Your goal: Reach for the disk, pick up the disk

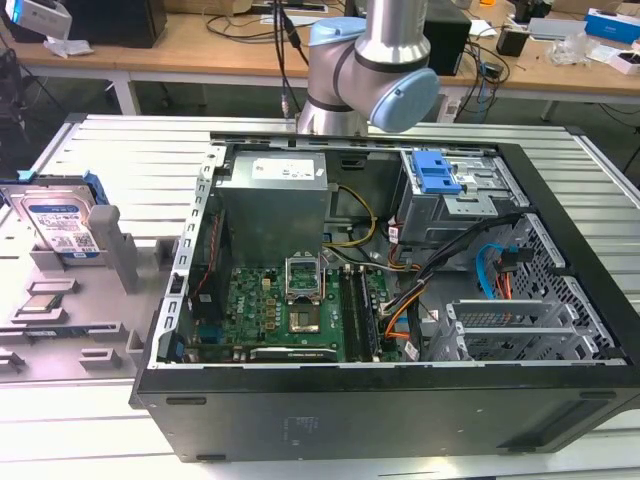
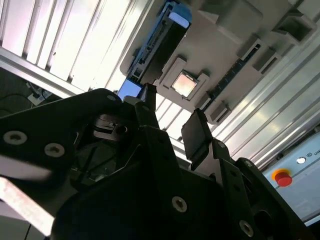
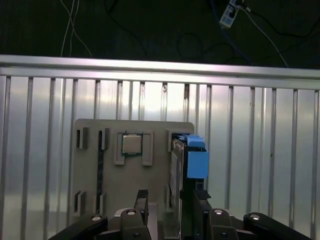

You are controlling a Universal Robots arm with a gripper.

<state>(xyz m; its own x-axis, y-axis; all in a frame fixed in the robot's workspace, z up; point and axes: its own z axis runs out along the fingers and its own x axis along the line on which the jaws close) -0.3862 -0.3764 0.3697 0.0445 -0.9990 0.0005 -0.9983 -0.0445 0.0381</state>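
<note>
gripper point(image 3: 166, 202) sits nearest in both wrist views. Its two dark fingers point(image 2: 196, 135) are spread apart with nothing between them, so it holds nothing. It hangs over a grey fixture plate point(image 3: 90, 170).

Next out is the disk point(image 3: 192, 159), standing on edge in a slot of that plate. The first wrist view sees it edge-on, with the blue bracket end towards the camera. One finger lies across the disk's near end in that view; cannot tell if it touches.

A processor chip point(image 3: 131, 144) lies flat in a square framed pocket on the same plate, just beside the disk. The plate rests on a slatted aluminium table point(image 3: 250, 150). Past the table rail there is dark floor with loose cables and a power strip point(image 3: 228, 12). The second wrist view has a red button point(image 2: 283, 177) off near the table's side.

In the exterior view an open PC case point(image 1: 380, 410) is closest, with the motherboard point(image 1: 270, 310) exposed and a blue latch point(image 1: 435, 172) on the drive cage at the far side. The plate is at the exterior view's left of the case. There the disk point(image 1: 58, 222) stands upright with its label facing the camera, and a grey post point(image 1: 118, 245) is just beside it. The arm point(image 1: 375, 75) stands behind the case. Wooden benches point(image 1: 200, 40) are farthest back.
</note>
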